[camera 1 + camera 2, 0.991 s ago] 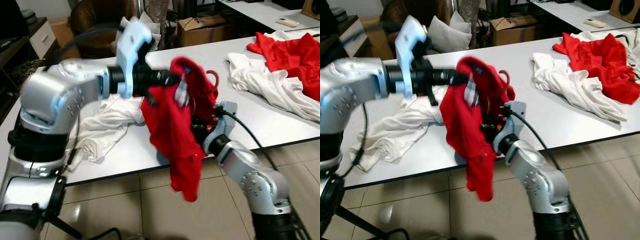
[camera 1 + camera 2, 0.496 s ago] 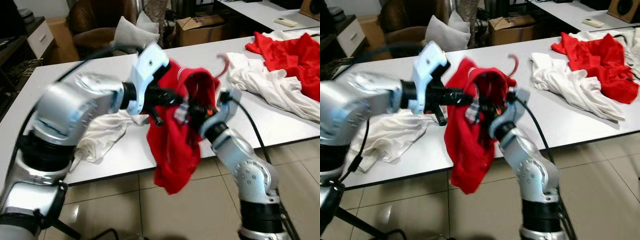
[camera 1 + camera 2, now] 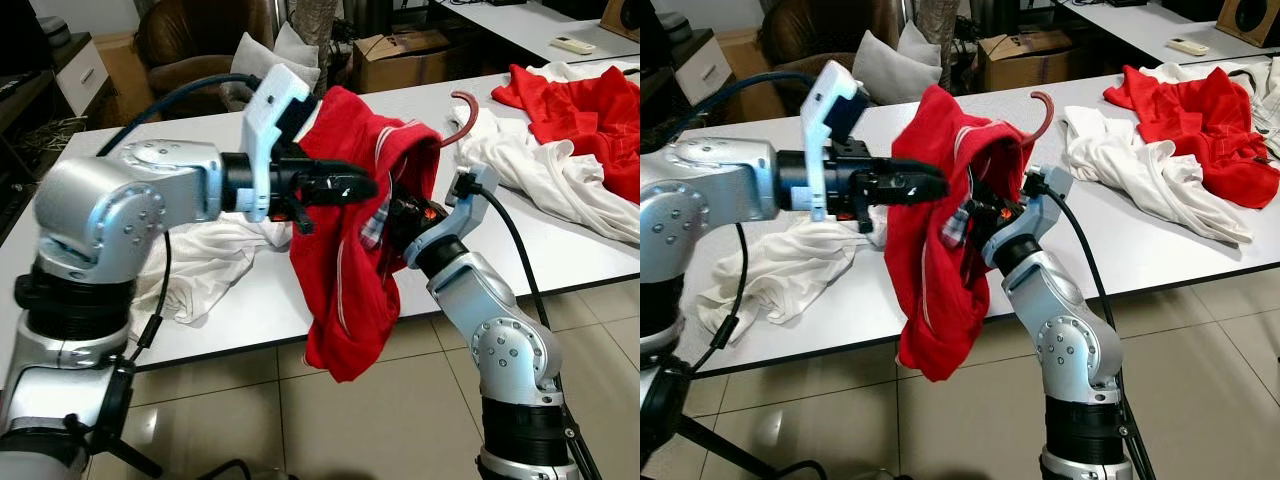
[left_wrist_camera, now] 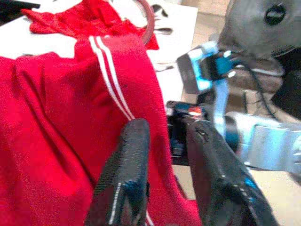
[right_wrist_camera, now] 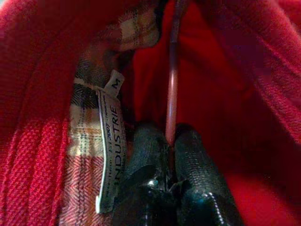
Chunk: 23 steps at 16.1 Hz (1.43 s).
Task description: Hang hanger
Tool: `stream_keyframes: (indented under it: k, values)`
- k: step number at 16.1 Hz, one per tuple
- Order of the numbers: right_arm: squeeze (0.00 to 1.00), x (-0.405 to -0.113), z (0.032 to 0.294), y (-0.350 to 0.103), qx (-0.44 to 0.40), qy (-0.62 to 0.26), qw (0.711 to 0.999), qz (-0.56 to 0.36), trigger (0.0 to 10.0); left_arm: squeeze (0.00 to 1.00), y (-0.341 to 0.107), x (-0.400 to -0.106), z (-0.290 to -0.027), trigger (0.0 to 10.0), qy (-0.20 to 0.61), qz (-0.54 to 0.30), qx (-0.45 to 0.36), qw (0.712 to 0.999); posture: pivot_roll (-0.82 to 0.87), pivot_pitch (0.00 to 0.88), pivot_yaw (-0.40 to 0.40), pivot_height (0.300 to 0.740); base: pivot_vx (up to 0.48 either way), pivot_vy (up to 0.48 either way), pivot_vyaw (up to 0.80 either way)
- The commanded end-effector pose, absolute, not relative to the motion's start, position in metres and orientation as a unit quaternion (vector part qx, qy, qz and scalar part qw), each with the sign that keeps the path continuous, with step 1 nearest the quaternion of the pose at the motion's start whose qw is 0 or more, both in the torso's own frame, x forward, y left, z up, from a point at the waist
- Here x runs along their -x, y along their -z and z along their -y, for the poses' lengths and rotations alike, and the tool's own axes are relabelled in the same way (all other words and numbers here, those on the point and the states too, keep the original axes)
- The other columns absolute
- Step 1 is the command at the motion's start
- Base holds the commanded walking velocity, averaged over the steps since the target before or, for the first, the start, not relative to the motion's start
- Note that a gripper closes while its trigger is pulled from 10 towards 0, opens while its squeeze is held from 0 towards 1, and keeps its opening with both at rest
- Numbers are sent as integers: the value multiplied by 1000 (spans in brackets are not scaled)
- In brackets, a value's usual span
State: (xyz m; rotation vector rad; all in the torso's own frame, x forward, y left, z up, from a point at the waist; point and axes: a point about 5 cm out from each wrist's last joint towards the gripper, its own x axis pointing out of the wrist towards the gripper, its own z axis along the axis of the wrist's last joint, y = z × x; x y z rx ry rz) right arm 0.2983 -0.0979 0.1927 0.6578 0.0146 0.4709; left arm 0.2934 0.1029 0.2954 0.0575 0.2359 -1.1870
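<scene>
Two silver arms meet over the near edge of the white tabletop (image 3: 560, 245) in the left eye view. A red shirt (image 3: 345, 260) hangs between them, its hem below the table edge above the tiled floor (image 3: 400, 420). The left pincer (image 3: 355, 186) reaches in from the left with its black fingers against the shirt's upper part. The dark red hanger (image 3: 462, 112) has its hook rising out of the collar, above the tabletop. The right pincer (image 3: 398, 215) is tucked into the collar from the right. White cloth (image 3: 215, 255) lies on the tabletop behind the left arm, and more white and red clothes (image 3: 575, 130) lie farther right.

Left wrist view: the left pincer's fingers (image 4: 127, 174) stand slightly parted with red fabric striped in white between them; whether they pinch it, I cannot tell.

Right wrist view: the right pincer (image 5: 170, 143) is clamped on the hanger's thin stem inside the collar, beside a plaid lining and a size label (image 5: 110, 141).
</scene>
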Motion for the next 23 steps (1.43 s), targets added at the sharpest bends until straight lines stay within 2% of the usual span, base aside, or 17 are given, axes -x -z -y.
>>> stream_keyframes:
  k: [1, 2, 4, 5, 6, 7, 8, 10, 12, 16, 19, 23]
  values:
    - [0, -298, 102, -193, -324, -219, 920, 0, 10000, 1000, -305, -290, -109, 10000, 561, -96, -16, 822, -42, 0, 108, 740, 0, 0, 0]
    - [0, -298, 104, -190, -325, -212, 922, -6, 10000, 1000, -307, -290, -113, 10000, 554, -86, -3, 828, -41, 0, 101, 740, 0, 0, 0]
    - [0, -297, 109, -189, -331, -207, 921, -9, 10000, 1000, -308, -295, -123, 10000, 510, -65, 19, 858, -39, 0, 104, 740, 0, 0, 0]
    - [0, -296, 113, -189, -333, -202, 921, -8, 10000, 1000, -304, -300, -132, 10000, 469, -52, 18, 881, -32, 0, 113, 740, 0, 0, 0]
    - [0, -291, 121, -191, -355, -204, 912, 13, 10000, 0, -286, -306, -153, 10000, 391, -19, -9, 920, -31, 0, 115, 740, 0, 0, 0]
    - [0, -283, 127, -190, -353, -208, 912, 21, 10000, 0, -258, -305, -170, 10000, 328, -6, -12, 945, -49, 0, 113, 740, 0, 0, 0]
    - [0, -280, 128, -189, -345, -210, 915, 21, 10000, 0, -248, -302, -175, 10000, 308, -4, -8, 951, -63, 0, 113, 740, 0, 0, 0]
    - [0, -266, 134, -187, -324, -212, 922, 19, 10000, 0, -203, -283, -166, 10000, 278, -52, -23, 959, -79, 0, 95, 740, 0, 0, 0]
    - [0, -261, 138, -188, -313, -215, 925, 20, 10000, 0, -187, -277, -160, 10000, 236, -52, -6, 970, -79, 0, 86, 740, 0, 0, 0]
    - [0, -250, 134, -190, -295, -250, 922, 21, 10000, 0, -161, -263, -149, 10000, 200, -42, 13, 979, -87, 0, 65, 740, 0, -125, 0]
    - [0, -250, 134, -193, -300, -257, 919, 26, 10000, 0, -160, -260, -148, 10000, 190, -38, 13, 981, -84, 0, 43, 740, 0, -269, 0]
    - [0, -250, 136, -189, -292, -263, 919, 18, 10000, 0, -160, -256, -145, 10000, 188, -33, 8, 982, -62, 0, 52, 740, 0, -285, 0]
